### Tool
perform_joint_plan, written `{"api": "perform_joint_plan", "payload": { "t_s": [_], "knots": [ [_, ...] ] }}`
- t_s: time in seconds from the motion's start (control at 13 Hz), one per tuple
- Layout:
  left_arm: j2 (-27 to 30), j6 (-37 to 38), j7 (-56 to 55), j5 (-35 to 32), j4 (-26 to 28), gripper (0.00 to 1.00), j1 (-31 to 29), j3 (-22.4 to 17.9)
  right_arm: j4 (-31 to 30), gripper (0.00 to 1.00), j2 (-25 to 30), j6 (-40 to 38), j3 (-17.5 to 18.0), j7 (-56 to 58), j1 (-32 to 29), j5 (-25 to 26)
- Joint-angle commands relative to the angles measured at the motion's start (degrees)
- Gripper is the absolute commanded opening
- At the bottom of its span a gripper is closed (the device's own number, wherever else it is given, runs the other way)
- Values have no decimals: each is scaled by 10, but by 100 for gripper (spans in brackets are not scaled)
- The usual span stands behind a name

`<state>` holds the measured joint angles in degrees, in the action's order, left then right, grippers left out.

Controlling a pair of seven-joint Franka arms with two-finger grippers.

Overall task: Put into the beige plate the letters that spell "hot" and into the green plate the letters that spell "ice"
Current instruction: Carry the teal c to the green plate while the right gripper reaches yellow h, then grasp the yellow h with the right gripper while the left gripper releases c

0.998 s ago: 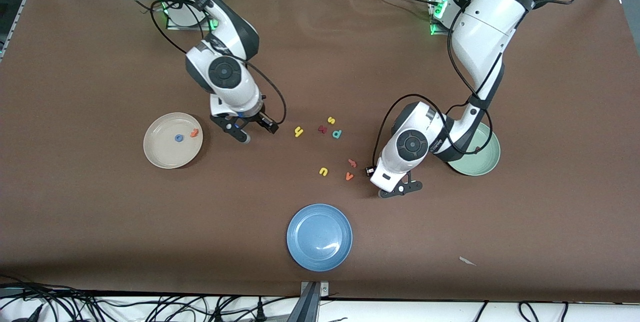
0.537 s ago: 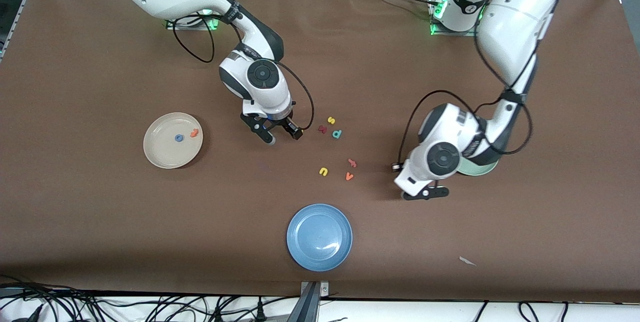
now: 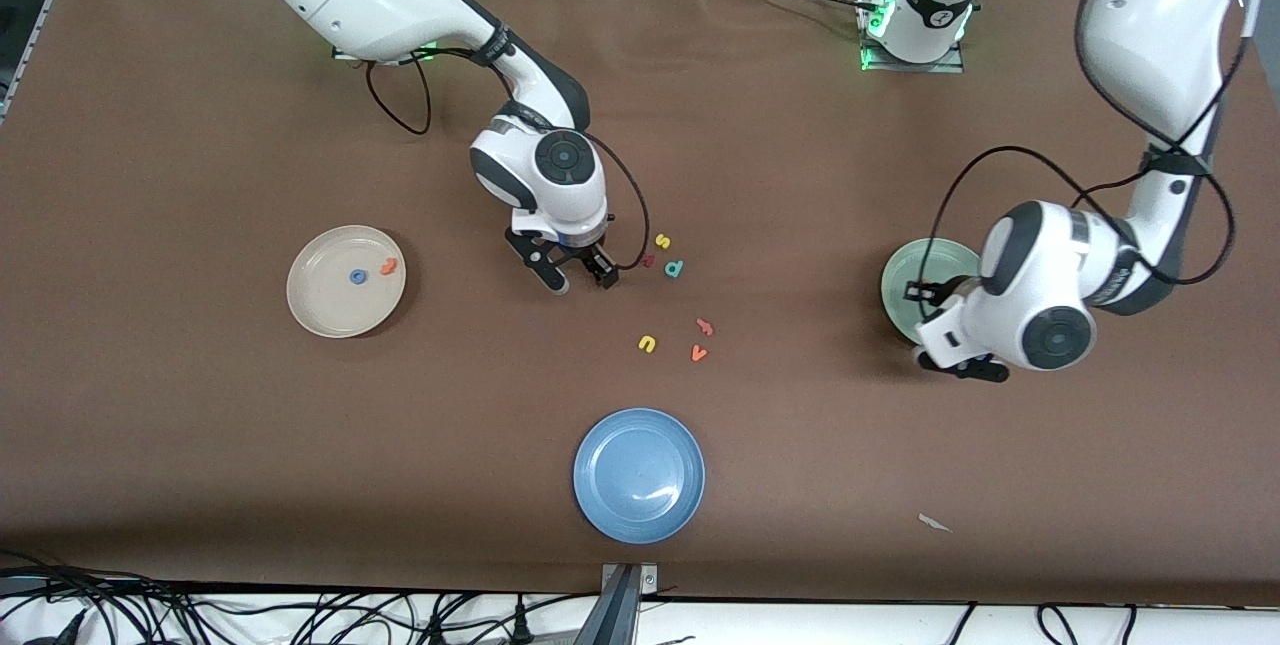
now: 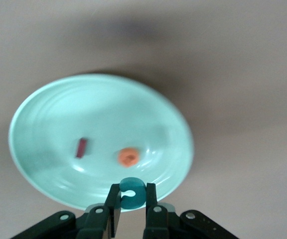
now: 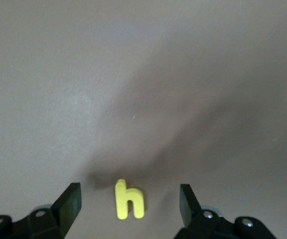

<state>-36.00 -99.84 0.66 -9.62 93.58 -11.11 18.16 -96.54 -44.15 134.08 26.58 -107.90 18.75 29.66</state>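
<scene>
Your left gripper [image 4: 132, 206], pinching the c [image 4: 132, 191], has swung over the green plate [image 4: 44, 124], while your right gripper [image 5: 128, 206] arrives spread around the h [image 5: 128, 200].

In the front view, the yellow h [image 5: 129, 200] is being hidden under the right gripper [image 3: 578, 277], and much of the green plate [image 3: 905, 275] is being covered by the left arm's wrist. The teal c [image 4: 132, 193] is being partly masked by the left gripper [image 4: 132, 206] closed on it, and cannot be made out from the front. Both grippers' bodies are being cut off by the wrist pictures' edges.
</scene>
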Motion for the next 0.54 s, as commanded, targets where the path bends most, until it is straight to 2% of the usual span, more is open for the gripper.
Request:
{"api": "perform_joint_plan", "payload": {
  "t_s": [0.0,0.23,0.38,0.46],
  "knots": [
    [28,-10,49,-15,56,0,-36,10,38,88,-29,-4,-12,-23,23,15],
    [24,-19,49,-17,80,0,-39,9,37,84,-37,-4,-12,-24,27,34],
    [20,-47,49,-17,99,0,-43,9,37,72,-42,-4,-12,-31,27,44],
    [16,-55,49,-17,101,3,-44,8,37,61,-42,-4,-12,-30,27,44]
  ]
}}
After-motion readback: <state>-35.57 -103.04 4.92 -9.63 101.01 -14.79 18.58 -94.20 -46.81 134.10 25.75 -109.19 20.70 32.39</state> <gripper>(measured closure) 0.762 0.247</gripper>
